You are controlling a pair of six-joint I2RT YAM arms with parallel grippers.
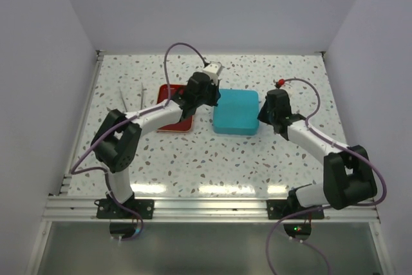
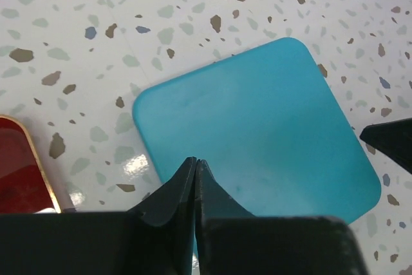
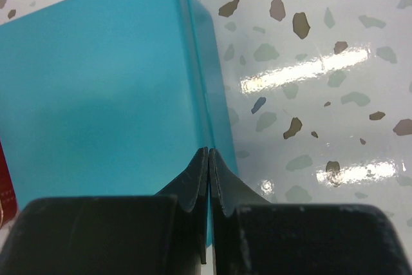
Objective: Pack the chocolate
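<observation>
No chocolate shows in any view. A teal square tin sits closed at the table's middle, its smooth lid filling the left wrist view and its right edge the right wrist view. My left gripper hangs over the tin's left edge, its fingertips pressed together with nothing between them. At the tin's right edge my right gripper is shut too, its fingertips touching and empty.
A red tray with a gold rim lies left of the tin, partly under my left arm. Thin metal tweezers lie at the far left on the speckled table.
</observation>
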